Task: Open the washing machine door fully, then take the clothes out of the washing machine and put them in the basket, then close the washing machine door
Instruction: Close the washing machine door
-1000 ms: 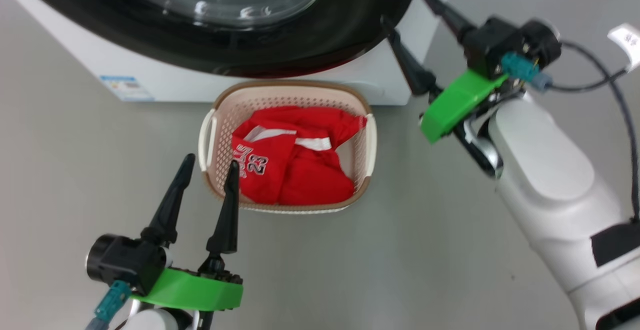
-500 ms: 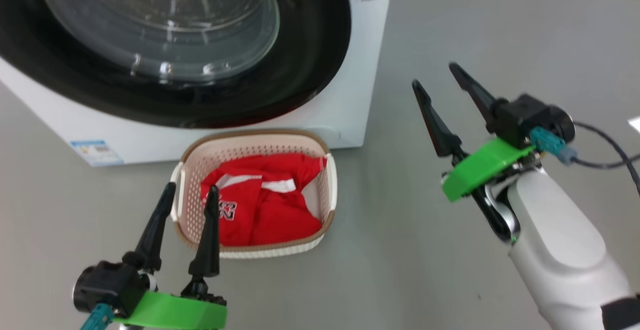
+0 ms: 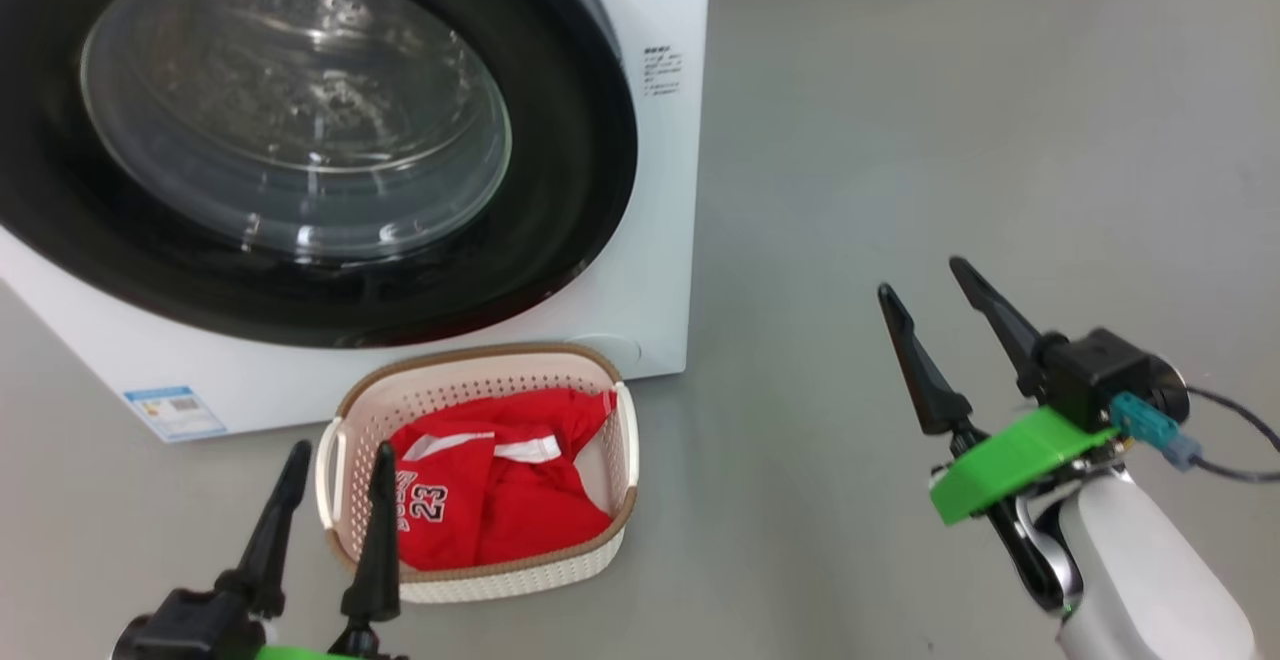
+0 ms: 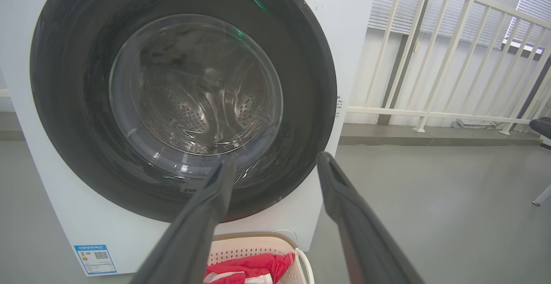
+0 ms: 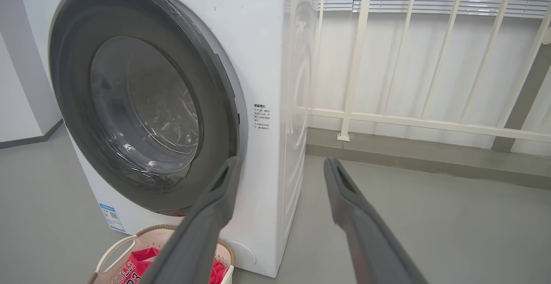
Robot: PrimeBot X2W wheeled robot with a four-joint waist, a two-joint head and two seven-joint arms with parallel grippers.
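The washing machine (image 3: 660,240) stands white at the upper left. The washing machine door (image 3: 560,190), a black rim around clear glass, lies against its front. The steel drum (image 4: 193,103) shows through the glass. On the floor in front sits the cream basket (image 3: 470,354) with the red clothes (image 3: 500,510) inside, "23" showing. My left gripper (image 3: 340,452) is open at the basket's near left corner, holding nothing. My right gripper (image 3: 920,278) hangs open over bare floor, right of the machine. The wrist views show the left gripper (image 4: 275,160) and right gripper (image 5: 282,161) with empty jaws.
Grey floor (image 3: 950,140) stretches to the right of the machine. A white railing (image 4: 430,60) and a low kerb (image 5: 409,159) run behind it. A blue label sticker (image 3: 172,412) marks the machine's lower left front. A chair leg (image 4: 540,196) shows at the far right.
The head camera has shifted, bringing more of the door into view. My right gripper has come away from the door's rim, out over the floor on the right. Both grippers stay open.
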